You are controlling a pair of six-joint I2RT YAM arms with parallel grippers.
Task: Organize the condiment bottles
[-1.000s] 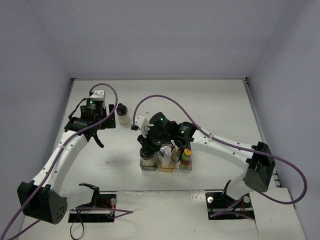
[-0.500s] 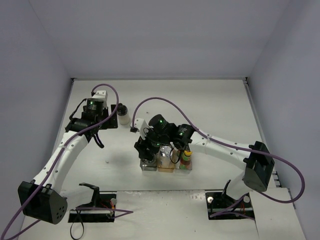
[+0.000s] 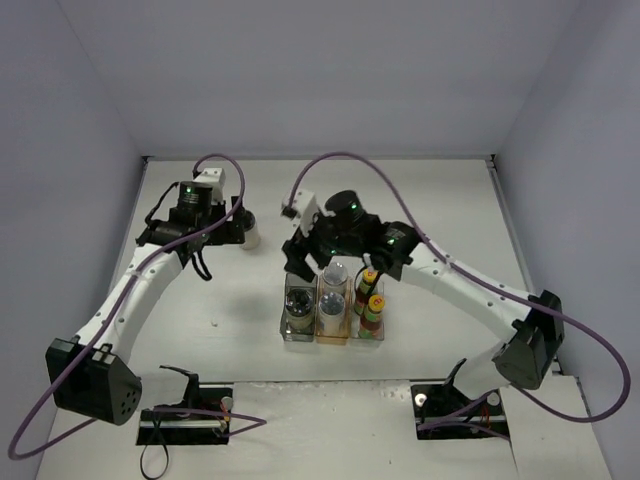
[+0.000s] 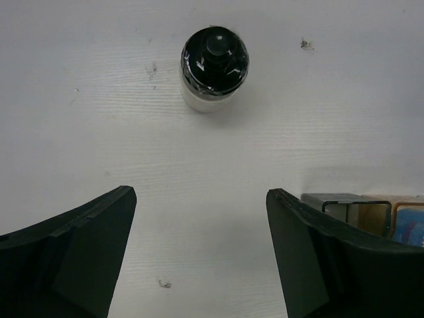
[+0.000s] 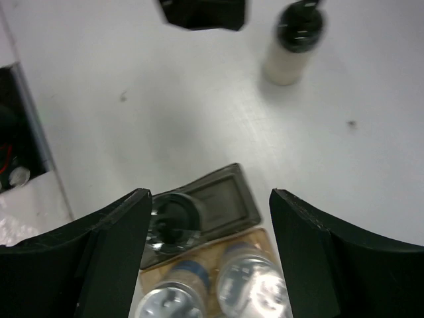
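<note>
A pale condiment bottle with a black cap [image 4: 214, 66] stands alone on the white table, ahead of my open left gripper [image 4: 202, 255] and not between its fingers. From above, that left gripper [image 3: 237, 228] sits just left of this bottle [image 3: 251, 234]. My right gripper [image 5: 211, 255] hangs open and empty above the bins. Below it a black-capped bottle [image 5: 173, 222] stands in the near end of the grey bin [image 5: 228, 199], whose far end has nothing in it. Two silver-capped bottles [image 3: 334, 288] fill the amber bin, and two dark bottles with yellow-red caps [image 3: 371, 292] stand in the clear bin.
The three bins [image 3: 331, 338] stand side by side in the middle of the table, near my right gripper [image 3: 312, 262]. Grey walls close in the left, back and right. Black base mounts [image 3: 185, 415] lie at the near edge.
My right gripper has opened, let go of the black-capped bottle in the grey bin, and lifted away toward the back. My left gripper has moved right, up to the lone bottle.
</note>
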